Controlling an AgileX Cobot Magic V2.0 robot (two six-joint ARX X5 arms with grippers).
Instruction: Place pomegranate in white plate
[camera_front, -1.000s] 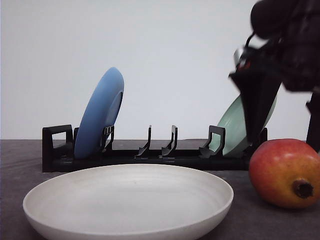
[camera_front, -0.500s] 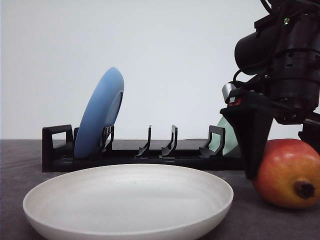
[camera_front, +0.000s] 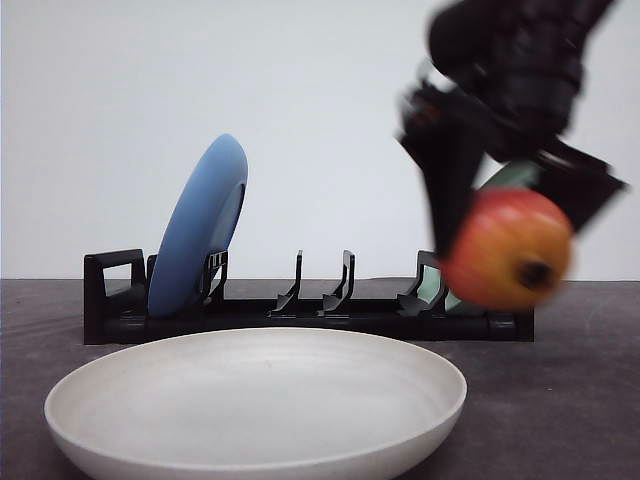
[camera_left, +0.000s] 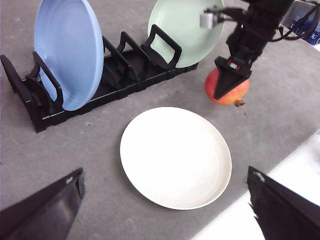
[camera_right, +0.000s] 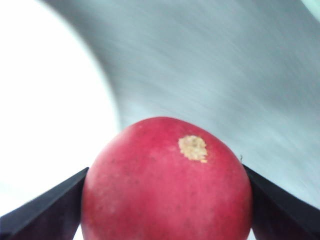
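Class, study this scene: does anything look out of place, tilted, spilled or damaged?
Nothing stands out. The pomegranate is held off the table by the right gripper, beside the white plate, which lies flat and unchipped. The blue plate and green plate lean in the rack, as expected.

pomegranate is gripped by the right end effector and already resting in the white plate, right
Not quite. The pomegranate is gripped by the right end effector, but it is not resting in the white plate. The front view shows it held in the air, above the table and to the right of the plate.
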